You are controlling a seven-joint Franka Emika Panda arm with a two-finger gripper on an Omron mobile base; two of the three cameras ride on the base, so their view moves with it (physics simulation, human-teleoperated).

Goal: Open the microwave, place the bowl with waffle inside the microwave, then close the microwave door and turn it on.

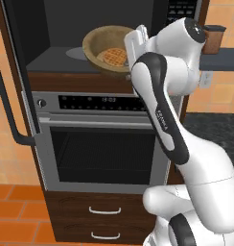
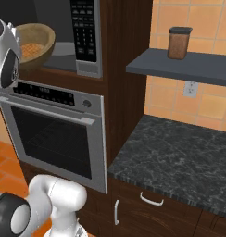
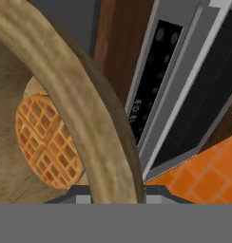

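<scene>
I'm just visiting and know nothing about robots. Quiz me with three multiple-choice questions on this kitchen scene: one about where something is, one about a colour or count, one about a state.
1. Where is the brown canister?
A. on the grey wall shelf
B. on the floor
C. inside the oven

2. How many waffles lie in the bowl?
A. none
B. one
C. three

3. What state is the microwave door in?
A. shut
B. taken off
C. swung open

Answers:
1. A: the canister stands on the shelf above the dark counter.
2. B: a single orange waffle rests in the wooden bowl, whose rim runs between the tips of the gripper.
3. C: the microwave door stands out to the left, leaving the cavity of the microwave exposed above the oven.
</scene>
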